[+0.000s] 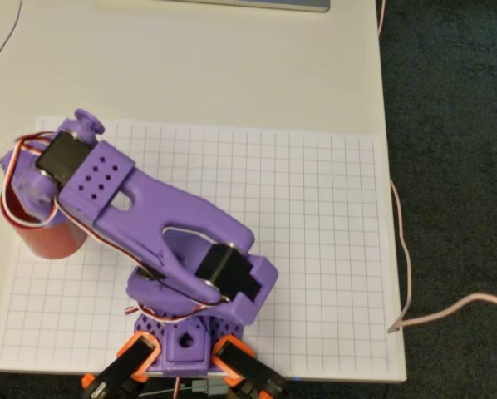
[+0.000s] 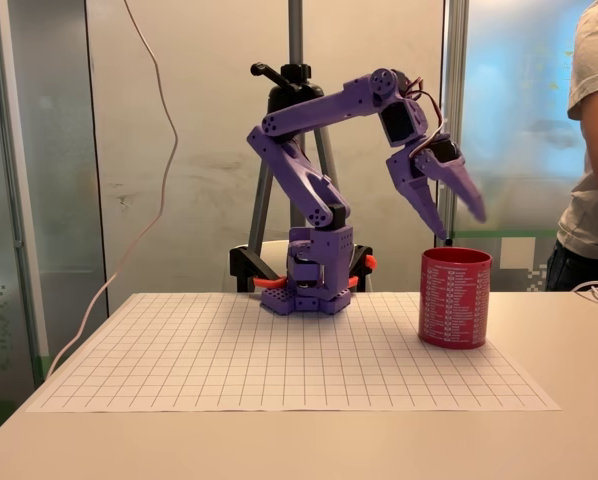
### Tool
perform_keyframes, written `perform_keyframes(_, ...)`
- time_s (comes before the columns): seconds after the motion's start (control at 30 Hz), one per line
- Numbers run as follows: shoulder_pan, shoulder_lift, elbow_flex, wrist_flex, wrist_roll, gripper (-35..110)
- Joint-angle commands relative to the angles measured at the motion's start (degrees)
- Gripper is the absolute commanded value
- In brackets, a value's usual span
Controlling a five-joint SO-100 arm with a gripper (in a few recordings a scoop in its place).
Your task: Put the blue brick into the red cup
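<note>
At the right of the fixed view, the purple two-finger gripper (image 2: 459,228) hangs spread apart directly above the round red plastic cup (image 2: 455,298); no blue brick is visible between its fingers.

The gripper (image 2: 459,222) and its arm (image 2: 309,180) look like matt purple printed plastic. Just below the fingertips, the red cup (image 2: 455,298) is smooth plastic with fine pale print. Under it lies a matt paper grid sheet (image 2: 279,350).
</note>
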Motion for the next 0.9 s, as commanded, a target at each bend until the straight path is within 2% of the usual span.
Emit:
perform_keyframes(0.0,-0.18,2.99,0.18,-0.26,0.70,0)
perform_keyframes(0.13,0.88,3.78,1.05,-1.32,0.62,0)
perform_keyframes(0.2,5.10,4.31,1.85,-3.60,0.44,0)
perform_keyframes(0.27,13.71,4.22,2.81,-7.38,-1.67,0)
perform_keyframes(0.43,42.98,3.43,5.71,-22.41,-7.38,0)
perform_keyframes(0.53,56.25,3.16,2.02,-25.31,-9.67,0)
perform_keyframes(0.67,69.08,7.65,-3.16,-24.17,-11.60,0)
perform_keyframes(0.87,74.18,24.43,-4.83,-12.66,-15.91,0)
